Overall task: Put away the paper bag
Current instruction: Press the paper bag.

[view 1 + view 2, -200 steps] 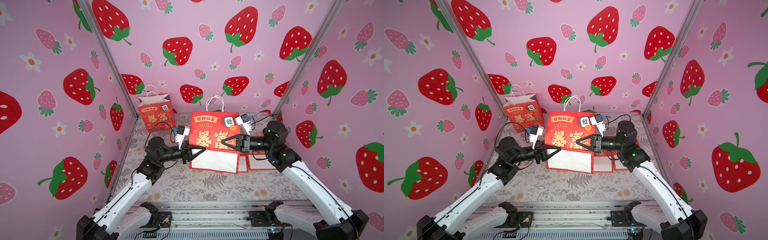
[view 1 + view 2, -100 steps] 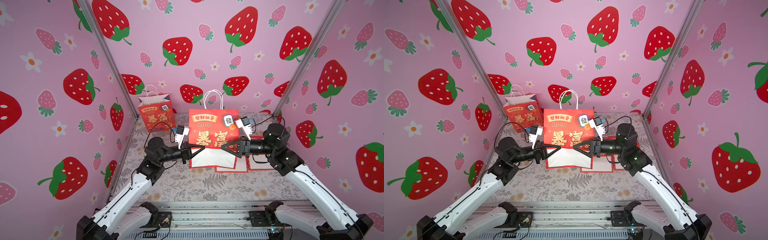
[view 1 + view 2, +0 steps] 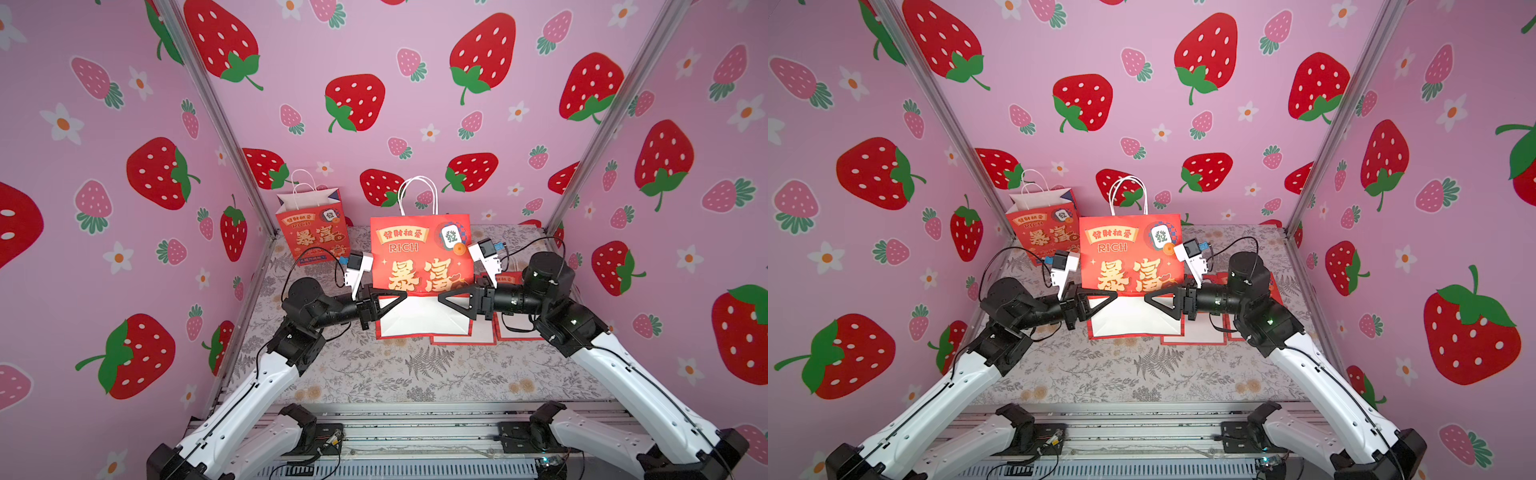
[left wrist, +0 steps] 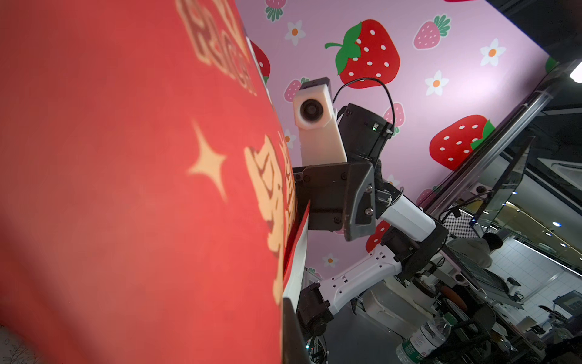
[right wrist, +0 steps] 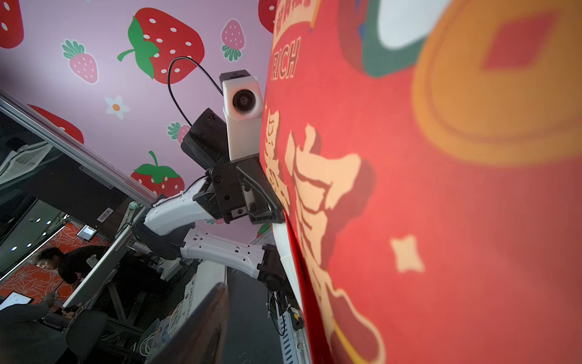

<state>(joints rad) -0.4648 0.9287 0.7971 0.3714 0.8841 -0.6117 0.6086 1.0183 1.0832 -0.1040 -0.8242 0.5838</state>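
Note:
The paper bag [image 3: 419, 253] [image 3: 1129, 253] is red with gold characters and white handles. It hangs upright in the air above mid-table with its white bottom panel folded toward the front. My left gripper [image 3: 392, 300] [image 3: 1102, 300] is shut on the bag's lower left edge; the left wrist view shows one dark finger [image 4: 291, 334] pressed against the red paper [image 4: 126, 189]. My right gripper [image 3: 451, 301] [image 3: 1158, 301] sits at the lower right edge with its jaws apart. One finger [image 5: 204, 324] stands well clear of the paper [image 5: 441, 220]; the other is hidden.
A second red bag [image 3: 311, 228] [image 3: 1042, 232] stands open in the back left corner. Flattened red-edged bags [image 3: 465, 332] lie on the floral table cover [image 3: 415, 374] under and beside my right arm. Strawberry-print walls close in three sides.
The bag has swung from a tilt to upright. My right gripper dropped lower and opened, letting go of the bag. My left gripper closed tighter on the left edge.

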